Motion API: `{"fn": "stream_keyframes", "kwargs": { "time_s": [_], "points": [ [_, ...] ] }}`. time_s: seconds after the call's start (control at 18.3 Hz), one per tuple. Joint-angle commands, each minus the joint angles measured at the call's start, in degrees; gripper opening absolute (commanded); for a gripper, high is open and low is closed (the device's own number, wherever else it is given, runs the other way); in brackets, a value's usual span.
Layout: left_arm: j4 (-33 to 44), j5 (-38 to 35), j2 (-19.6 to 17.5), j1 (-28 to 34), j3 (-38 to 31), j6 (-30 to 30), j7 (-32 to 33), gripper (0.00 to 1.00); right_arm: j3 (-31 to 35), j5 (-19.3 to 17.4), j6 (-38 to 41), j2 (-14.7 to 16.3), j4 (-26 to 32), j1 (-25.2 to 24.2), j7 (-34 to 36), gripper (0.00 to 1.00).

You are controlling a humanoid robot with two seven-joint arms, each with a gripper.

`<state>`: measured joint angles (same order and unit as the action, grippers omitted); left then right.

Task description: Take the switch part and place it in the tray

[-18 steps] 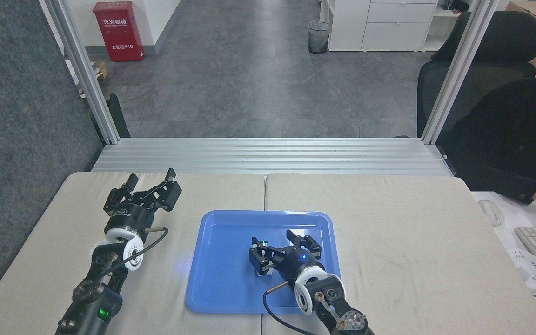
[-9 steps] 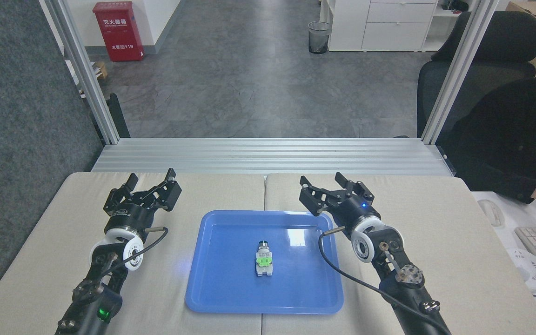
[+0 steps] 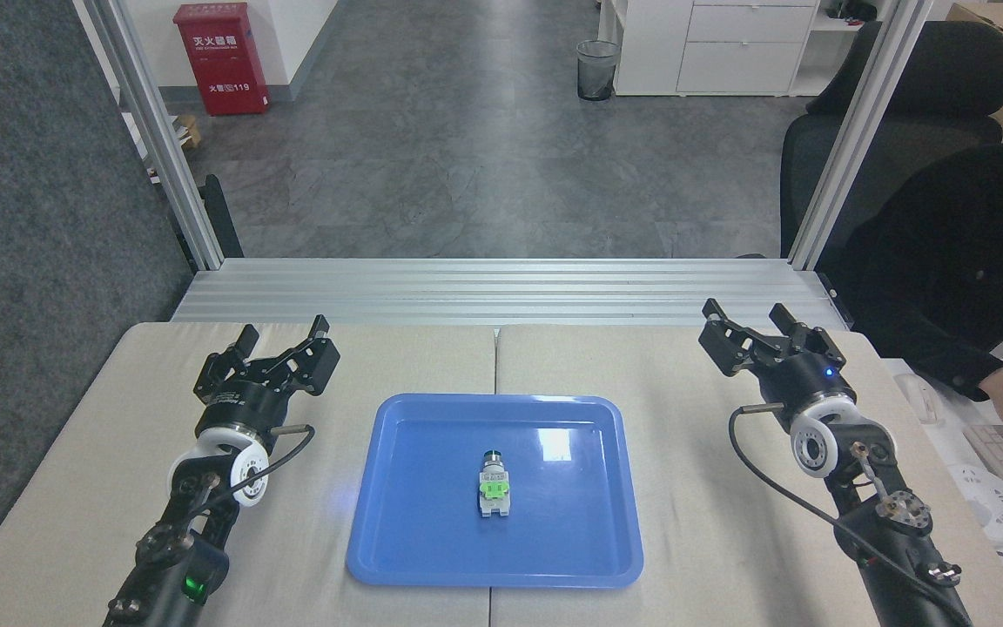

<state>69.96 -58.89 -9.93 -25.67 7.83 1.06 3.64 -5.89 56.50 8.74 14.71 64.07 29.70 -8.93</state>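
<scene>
Red box reads "119", other characters unclear.

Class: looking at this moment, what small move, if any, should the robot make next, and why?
Probably just finish moving the right arm back, holding the left arm parked. The small white-and-green pushbutton switch part already lies inside the glossy blue plastic tray, and the left gripper and right gripper are open, empty and clear of the tray.
</scene>
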Motion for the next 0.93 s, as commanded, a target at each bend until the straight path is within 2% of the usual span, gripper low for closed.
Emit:
{"fn": "stream_keyframes", "kwargs": {
  "time_s": [0.0,0.49,0.88],
  "points": [
    [0.0,0.0,0.0,0.0,0.1,0.0,0.0,1.00,5.5,-2.2,0.1,10.3,-1.5,-0.7,0.1,0.99],
    [0.0,0.0,0.0,0.0,0.1,0.0,0.0,1.00,5.6,-2.2,0.1,12.4,-1.6,-1.0,0.1,0.99],
    [0.0,0.0,0.0,0.0,0.0,0.0,0.0,1.00,5.5,-2.3,0.2,11.9,-1.4,-1.1,0.1,0.99]
  ]
}}
